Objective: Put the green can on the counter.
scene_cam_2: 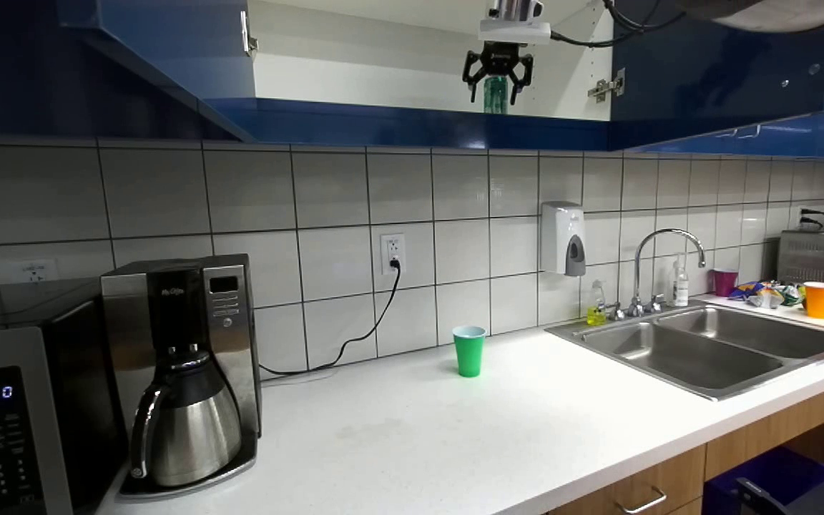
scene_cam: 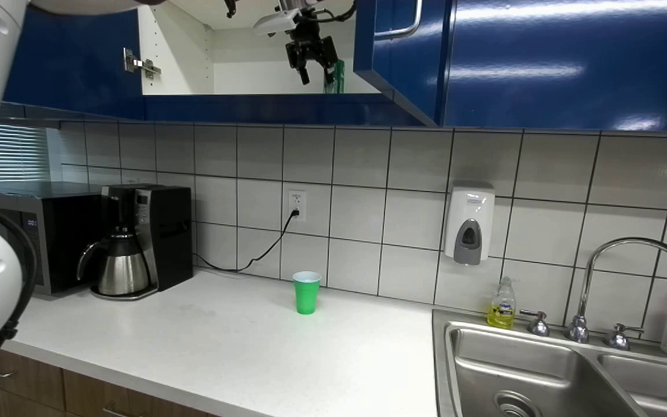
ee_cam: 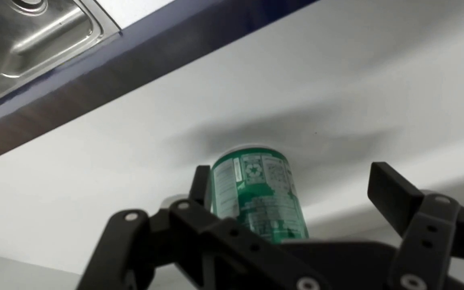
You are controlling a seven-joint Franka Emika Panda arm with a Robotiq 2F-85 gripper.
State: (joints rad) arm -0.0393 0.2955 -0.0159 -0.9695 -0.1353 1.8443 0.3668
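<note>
The green can (scene_cam: 339, 76) stands upright on the shelf of the open upper cabinet; it also shows in an exterior view (scene_cam_2: 496, 94) and in the wrist view (ee_cam: 256, 189). My gripper (scene_cam: 317, 76) points down inside the cabinet. It is open, with a finger on each side of the can, as an exterior view (scene_cam_2: 493, 99) shows. In the wrist view (ee_cam: 291, 175) the can is close to the left finger, with a wide gap to the right finger. The off-white counter (scene_cam: 223, 347) lies below the cabinet in both exterior views (scene_cam_2: 383, 436).
A green cup (scene_cam: 307, 294) stands on the counter near the tiled wall. A coffee maker (scene_cam_2: 183, 372) and a microwave (scene_cam_2: 4, 400) stand at one end, the steel sink (scene_cam: 519, 359) at the other. The cabinet's blue front edge (scene_cam: 252, 109) and open doors (scene_cam: 403, 52) border the arm.
</note>
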